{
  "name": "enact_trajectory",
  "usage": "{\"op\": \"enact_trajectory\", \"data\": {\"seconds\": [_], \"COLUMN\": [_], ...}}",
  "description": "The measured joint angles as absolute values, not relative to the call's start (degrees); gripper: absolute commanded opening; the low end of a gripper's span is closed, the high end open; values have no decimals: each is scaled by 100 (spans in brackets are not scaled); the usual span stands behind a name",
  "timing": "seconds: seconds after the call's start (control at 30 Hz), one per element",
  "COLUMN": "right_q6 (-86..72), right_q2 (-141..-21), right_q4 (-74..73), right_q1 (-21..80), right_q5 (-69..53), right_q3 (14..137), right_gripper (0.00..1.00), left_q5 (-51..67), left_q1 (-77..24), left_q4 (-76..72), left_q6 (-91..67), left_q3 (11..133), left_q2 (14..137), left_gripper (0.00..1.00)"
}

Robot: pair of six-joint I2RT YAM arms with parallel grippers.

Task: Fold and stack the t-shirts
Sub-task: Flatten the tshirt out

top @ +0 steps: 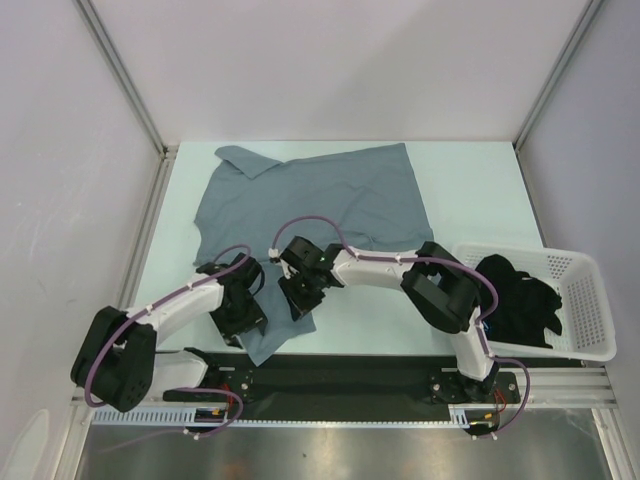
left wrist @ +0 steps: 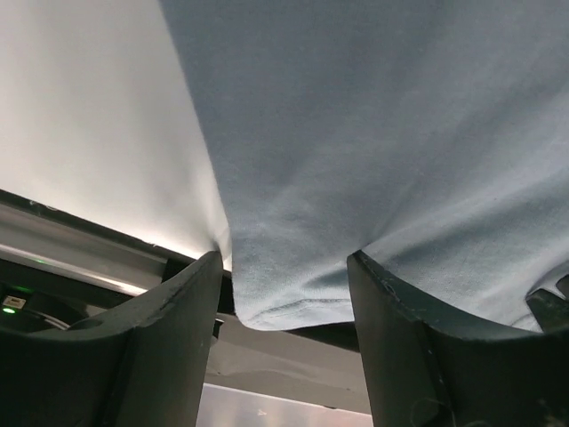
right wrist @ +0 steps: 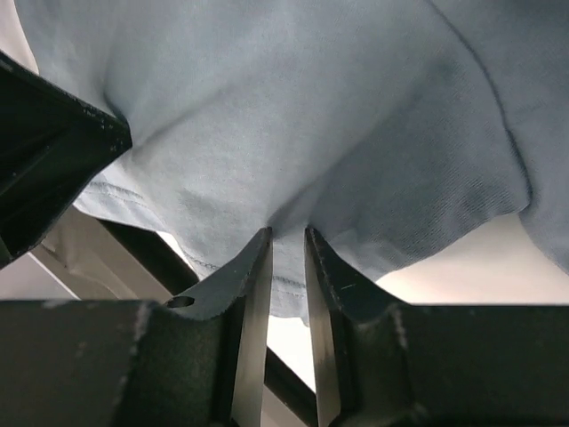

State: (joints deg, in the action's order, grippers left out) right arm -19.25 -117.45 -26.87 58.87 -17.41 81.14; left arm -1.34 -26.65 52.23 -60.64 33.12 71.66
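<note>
The slate grey-blue t-shirt point(top: 320, 200) lies spread on the table, collar at the left and bottom hem at the right, with a sleeve toward the arms. My left gripper point(top: 243, 310) is at the near left corner of the sleeve. Its fingers point(left wrist: 178, 302) stand wide apart, open, with the sleeve point(left wrist: 284, 302) lying between them. My right gripper point(top: 300, 292) is just to its right, slightly open and opening, with the sleeve's cloth loose between its fingers. The black t-shirt point(top: 515, 295) lies crumpled in the basket.
A white lattice basket point(top: 585, 265) stands at the right edge of the table. White walls with metal posts close in the far side and both flanks. The black base rail point(top: 330, 375) runs along the near edge, just below the sleeve.
</note>
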Motion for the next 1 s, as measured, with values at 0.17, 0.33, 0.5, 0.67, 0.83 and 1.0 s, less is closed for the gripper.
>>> {"op": "enact_trajectory", "data": {"seconds": [0.17, 0.33, 0.5, 0.67, 0.83, 1.0], "right_q6": [-1925, -1920, -1852, -1839, -1841, -2005], "right_q2": [-11640, -11251, -10949, -10886, -10897, -11131], "right_q4": [-2515, -2270, -2427, -2899, -3295, -3341], "right_q1": [6020, 6423, 6783, 6626, 6366, 6018], "right_q5": [-1608, -1590, -1599, -1658, -1662, -1584], "right_q3": [7950, 7376, 7026, 7124, 7931, 8868], "right_gripper": [29, 31, 32, 43, 54, 56], "left_q5": [5, 84, -215, -954, -1490, -1579], "left_q1": [-2602, -2598, -2412, -2187, -2180, -2128], "left_q4": [5247, 5942, 7037, 7400, 7478, 7529], "left_q6": [-6399, -6615, -6711, -6449, -6132, -5909], "left_q3": [3175, 3070, 3662, 5319, 6023, 6020], "left_q2": [7078, 6525, 5221, 4519, 4442, 4779], "left_gripper": [64, 64, 64, 65, 67, 67]}}
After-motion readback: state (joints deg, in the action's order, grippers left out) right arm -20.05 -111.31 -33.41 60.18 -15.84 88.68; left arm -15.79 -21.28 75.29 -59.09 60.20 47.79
